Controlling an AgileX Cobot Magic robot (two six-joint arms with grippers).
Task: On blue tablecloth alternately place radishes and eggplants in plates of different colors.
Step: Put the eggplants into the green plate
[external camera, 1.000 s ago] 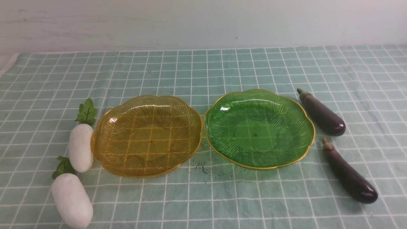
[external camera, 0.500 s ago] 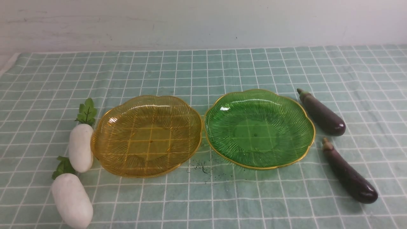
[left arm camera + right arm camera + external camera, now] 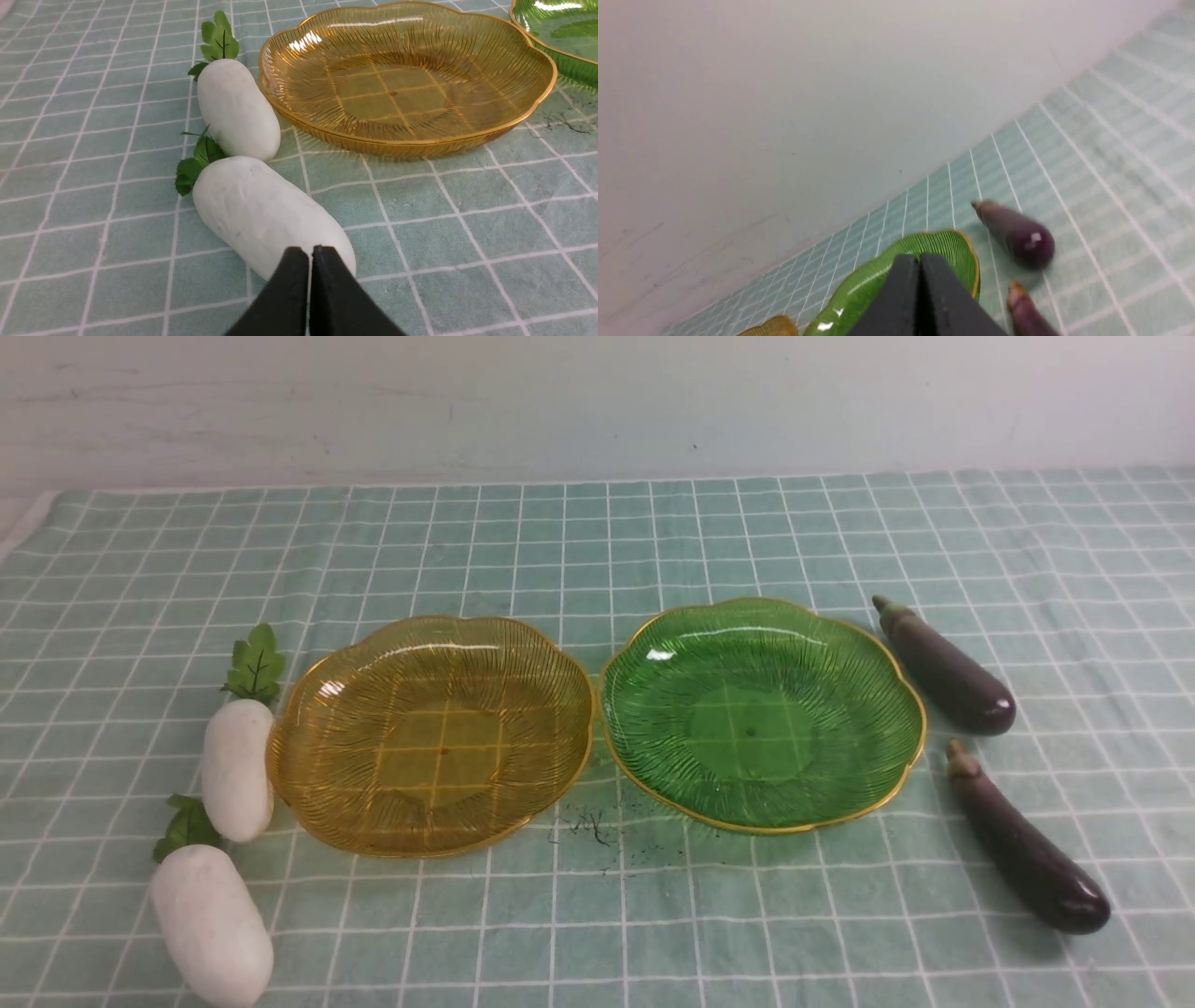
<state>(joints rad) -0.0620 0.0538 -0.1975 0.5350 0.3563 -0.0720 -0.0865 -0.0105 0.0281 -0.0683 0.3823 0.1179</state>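
Note:
On the blue tablecloth (image 3: pixel 653 532) an amber plate (image 3: pixel 429 735) (image 3: pixel 406 77) and a green plate (image 3: pixel 761 712) (image 3: pixel 887 275) stand side by side, both holding nothing. Two white radishes lie left of the amber plate: the far one (image 3: pixel 236 767) (image 3: pixel 236 109) touches its rim, the near one (image 3: pixel 212 924) (image 3: pixel 266 217) lies in front of it. Two purple eggplants lie right of the green plate, one farther (image 3: pixel 945 666) (image 3: pixel 1015 233), one nearer (image 3: pixel 1025 849) (image 3: pixel 1024 310). My left gripper (image 3: pixel 310 254) is shut, just short of the near radish. My right gripper (image 3: pixel 920 263) is shut, raised before the green plate. Neither arm shows in the front view.
A pale wall (image 3: pixel 597 401) runs along the cloth's far edge. Small dark specks (image 3: pixel 597 826) mark the cloth between the plates at the front. The cloth's left corner (image 3: pixel 28 523) ends near the wall.

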